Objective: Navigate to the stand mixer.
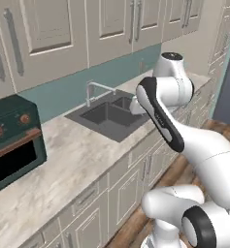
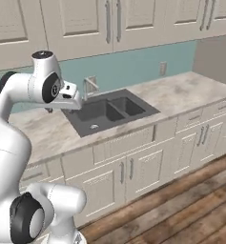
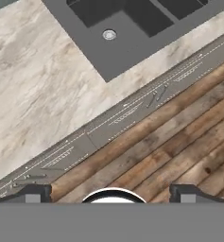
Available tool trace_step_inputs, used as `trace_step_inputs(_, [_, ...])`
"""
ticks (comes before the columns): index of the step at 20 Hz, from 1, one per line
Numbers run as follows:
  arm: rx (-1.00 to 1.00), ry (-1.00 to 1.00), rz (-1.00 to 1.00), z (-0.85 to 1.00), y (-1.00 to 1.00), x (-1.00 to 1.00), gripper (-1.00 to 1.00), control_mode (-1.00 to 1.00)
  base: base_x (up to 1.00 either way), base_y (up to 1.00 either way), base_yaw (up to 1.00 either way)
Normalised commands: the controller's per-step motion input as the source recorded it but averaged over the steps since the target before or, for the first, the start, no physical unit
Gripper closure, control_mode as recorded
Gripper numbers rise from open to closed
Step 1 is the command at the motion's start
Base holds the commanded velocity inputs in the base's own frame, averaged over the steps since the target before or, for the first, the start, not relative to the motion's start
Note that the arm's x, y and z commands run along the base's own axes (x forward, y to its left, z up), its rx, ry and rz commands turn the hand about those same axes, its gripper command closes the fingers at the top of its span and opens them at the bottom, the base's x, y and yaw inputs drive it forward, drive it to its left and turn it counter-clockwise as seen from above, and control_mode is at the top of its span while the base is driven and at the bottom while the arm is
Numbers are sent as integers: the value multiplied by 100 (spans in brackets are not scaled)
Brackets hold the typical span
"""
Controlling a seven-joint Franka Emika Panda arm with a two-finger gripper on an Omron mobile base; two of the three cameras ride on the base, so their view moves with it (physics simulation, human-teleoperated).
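Stand mixer: still being sought | base faces sink point(image 2: 109, 112) | gripper point(image 3: 111, 191) spread, empty | next: drive on along counter point(image 1: 63, 164)

1. No text, label, brand, number or sign can be read in any view.
2. The oven point(image 1: 12, 140) front carries two round knobs, but no markings on them can be made out.
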Motion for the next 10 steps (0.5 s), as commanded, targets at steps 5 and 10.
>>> trace_step_inputs(5, [0,0,0,0,0,0,-100,100,0,-3,-77])
trace_step_inputs(10, [0,0,0,0,0,0,-100,100,0,-3,-82])
